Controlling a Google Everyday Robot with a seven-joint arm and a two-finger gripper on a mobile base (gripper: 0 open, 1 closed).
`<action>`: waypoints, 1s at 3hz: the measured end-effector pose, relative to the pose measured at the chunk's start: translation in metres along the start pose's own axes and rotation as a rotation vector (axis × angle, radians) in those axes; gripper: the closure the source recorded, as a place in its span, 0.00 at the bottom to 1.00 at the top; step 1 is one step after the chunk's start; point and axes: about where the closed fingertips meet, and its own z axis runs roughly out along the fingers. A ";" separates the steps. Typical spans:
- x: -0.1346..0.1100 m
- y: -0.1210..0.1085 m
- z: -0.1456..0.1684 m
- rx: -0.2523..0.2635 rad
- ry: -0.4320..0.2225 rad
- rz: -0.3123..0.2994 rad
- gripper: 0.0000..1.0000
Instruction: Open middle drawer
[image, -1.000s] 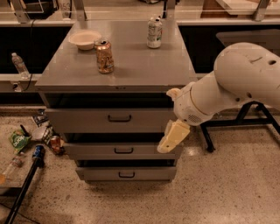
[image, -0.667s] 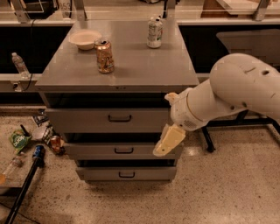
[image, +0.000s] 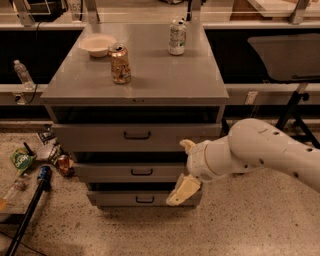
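The grey cabinet (image: 150, 75) has three drawers. The middle drawer (image: 110, 172) is the wide, shallow one with a small black handle (image: 141, 172), and its front sits slightly out from the cabinet. The top drawer (image: 100, 136) is above it and the lowest drawer (image: 115, 198) below. My gripper (image: 184, 169), on a white arm (image: 260, 152) reaching in from the right, is at the right end of the middle drawer's front. Its cream fingers (image: 183, 190) stand apart, one above and one below the drawer front. It is open and holds nothing.
On the cabinet top stand a brown can (image: 120, 64), a white can (image: 177, 37) and a white bowl (image: 97, 45). Litter (image: 22, 160) and a black pole (image: 30, 210) lie on the floor at left. A bottle (image: 22, 74) stands on the left ledge. A dark chair (image: 290, 60) is at right.
The arm has dropped lower and swung left, bringing the gripper from beside the cabinet's right edge to the right end of the middle drawer front.
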 end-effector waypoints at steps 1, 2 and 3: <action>0.022 0.013 0.049 -0.019 -0.040 0.003 0.00; 0.025 0.011 0.056 -0.011 -0.049 0.012 0.00; 0.026 0.011 0.065 -0.015 -0.065 0.015 0.00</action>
